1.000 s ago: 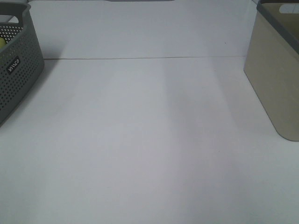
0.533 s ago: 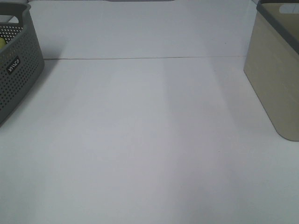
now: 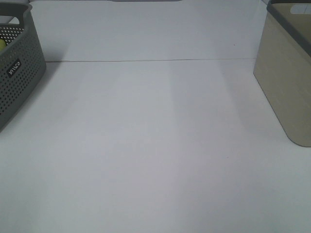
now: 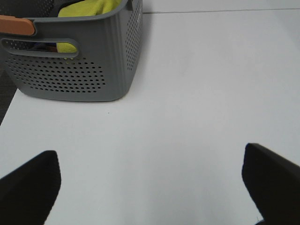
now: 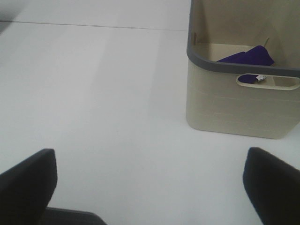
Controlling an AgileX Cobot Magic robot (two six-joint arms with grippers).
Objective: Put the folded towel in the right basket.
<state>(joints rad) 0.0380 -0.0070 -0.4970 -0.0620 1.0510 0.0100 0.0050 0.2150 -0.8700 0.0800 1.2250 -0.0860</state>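
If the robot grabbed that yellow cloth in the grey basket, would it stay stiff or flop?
The yellow cloth would probably flop: it lies bunched in soft folds inside the grey basket. It looks light, so the open left hand could likely lift it easily. A loose corner might snag on the rim or handle slot.
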